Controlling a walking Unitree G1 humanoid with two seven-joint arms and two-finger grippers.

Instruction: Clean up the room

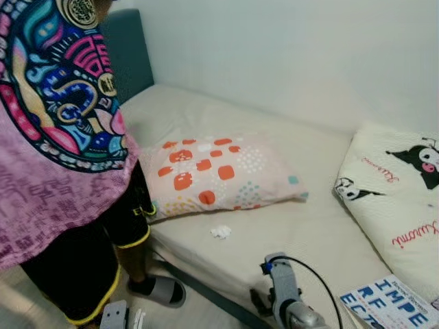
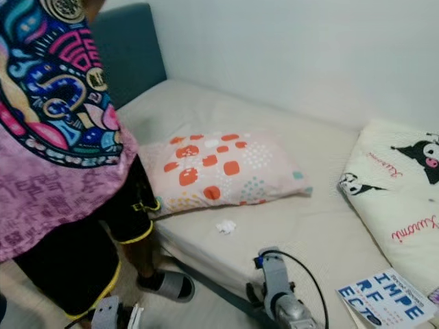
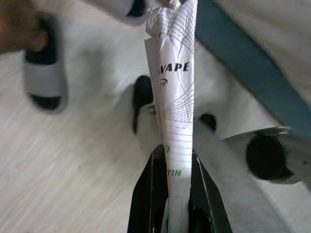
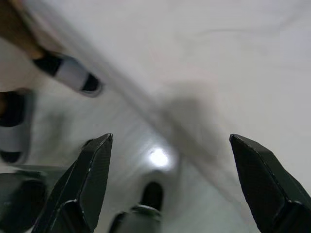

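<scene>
Two claws are in play, and your next move is best planned from the biggest things down. Start with the bed: it fills most of the head views, its pale sheet running to the wall, so lean over its near edge rather than crowd it. A person in a patterned shirt stands at the bed's near left corner, slippered foot on the floor just beside the frame; give that leg room on any swing to the left. The spotted pillow lies mid-bed, and a cartoon-print pillow sits at the right. A printed booklet rests at the bed's near right corner.

Your right claw is spread wide and carries nothing, its arm low in front of the bed edge. Your left claw is pinched narrow on a folded paper wrapper, held down over the floor near the person's feet.

The likely target is the small white crumpled scrap, lying on the sheet just in front of the spotted pillow, apart from it. Bring the right claw over it from the near side, fingers straddling the scrap, and close low against the sheet so you pinch paper and not fabric. Keep the left grip firm meanwhile.
</scene>
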